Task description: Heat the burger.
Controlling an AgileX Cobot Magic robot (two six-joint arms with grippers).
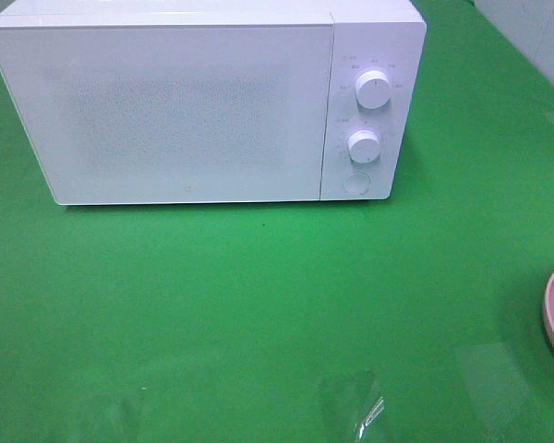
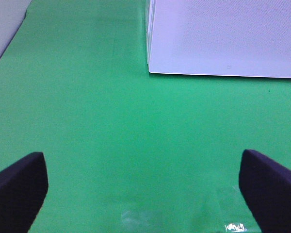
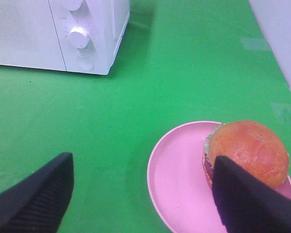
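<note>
Hovering low over the bare green surface [image 2: 111, 145] before the closed microwave [image 1: 203, 106], the left gripper [image 2: 143, 189] is holding its jaws wide and empty. Right gripper [image 3: 143, 194] is gaping, empty, above the pink plate [image 3: 177, 184]; the burger [image 3: 247, 153] there looks light, soft, squashable, so taking the plate's rim seems wiser.

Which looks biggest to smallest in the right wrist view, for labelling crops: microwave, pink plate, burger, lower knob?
1. Microwave, though cropped and farthest.
2. Pink plate, cut off by the frame.
3. Burger, nearest, so apparent size flatters it.
4. Lower knob.
</note>
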